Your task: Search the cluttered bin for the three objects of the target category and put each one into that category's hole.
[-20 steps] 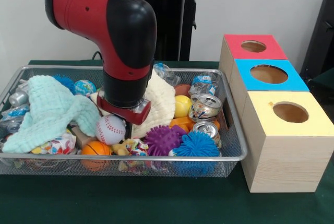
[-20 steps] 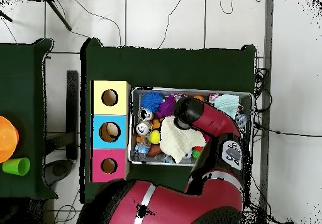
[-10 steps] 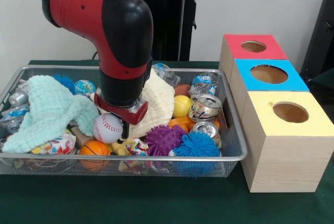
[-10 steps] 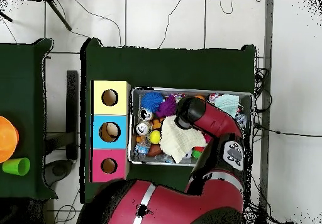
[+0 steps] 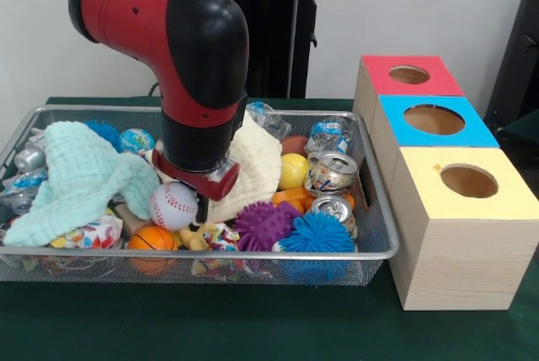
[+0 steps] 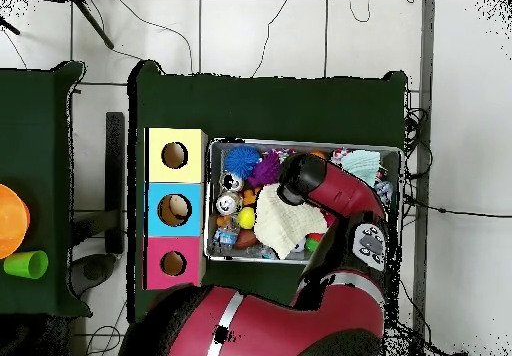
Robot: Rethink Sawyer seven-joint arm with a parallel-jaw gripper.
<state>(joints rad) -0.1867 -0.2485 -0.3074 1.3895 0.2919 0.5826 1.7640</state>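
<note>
One red and black arm [image 5: 181,50] bends down from above into the wire bin [image 5: 375,235], its black forearm standing nearly upright and ending in a red wrist collar low over the clutter. The gripper [image 5: 202,207] shows only as a dark tip below that collar, reaching down just beside the baseball [image 5: 173,205] and above the yellow toy [image 5: 195,237]; the fingers are closed, but whether they are holding anything cannot be told, since the wrist hides them. In the overhead view the arm [image 6: 325,184] crosses the bin [image 6: 392,152] from the base side and its black end covers the middle of the bin's far edge.

Around the wrist lie a cream cloth [image 5: 257,163] behind it and a mint green cloth [image 5: 76,177] on the bin's left side. Near the front rim sit an orange ball [image 5: 153,239], a purple spiky ball [image 5: 263,225] and a blue spiky ball [image 5: 317,233]. A yellow ball [image 5: 294,171] and two crushed cans [image 5: 330,172] lie toward the right end.

Beside the bin on the green surface [image 5: 253,323] stands a row of three wooden boxes, each with a round hole: the yellow box [image 5: 467,183] nearest, the blue box [image 5: 434,119] in the middle, the red box [image 5: 410,75] farthest.
</note>
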